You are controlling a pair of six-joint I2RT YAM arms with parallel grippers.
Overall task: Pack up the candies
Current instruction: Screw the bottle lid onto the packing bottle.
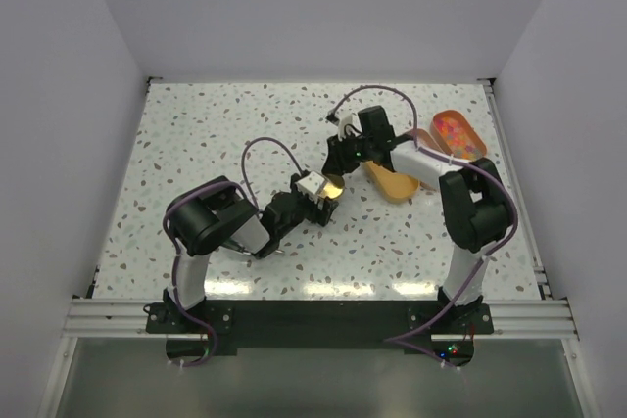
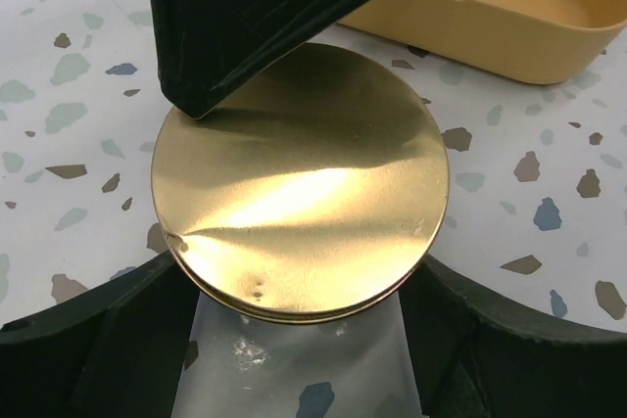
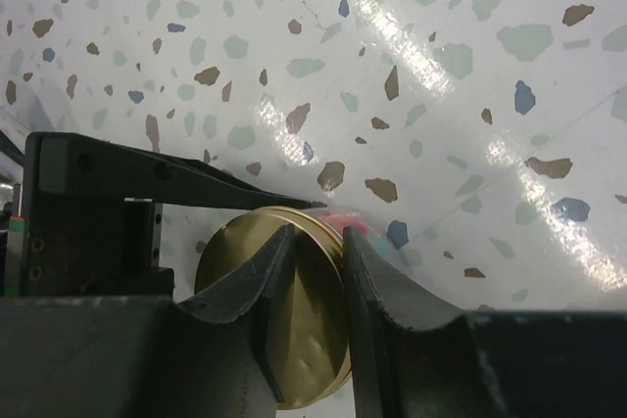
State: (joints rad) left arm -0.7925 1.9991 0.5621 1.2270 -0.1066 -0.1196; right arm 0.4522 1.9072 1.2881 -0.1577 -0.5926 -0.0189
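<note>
Left gripper point(image 2: 304, 335) is clamped wide on the clear jar point(image 2: 294, 374) just under its gold lid point(image 2: 299, 203), mid-table. The right gripper point(image 3: 316, 237) comes in from the far side, fingers narrow and straddling the lid's rim, though I can't tell whether they're biting. Just right sits a yellow tub point(image 2: 500, 17), and the candies point(image 1: 457, 131) lie heaped in the orange tray point(image 1: 451, 114), far right.

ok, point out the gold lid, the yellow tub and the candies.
gold lid point(image 2: 299, 188): left wrist view, centre of its top face.
yellow tub point(image 2: 490, 46): left wrist view, near outer wall.
candies point(image 1: 458, 132): top external view, middle of the coloured heap.
</note>
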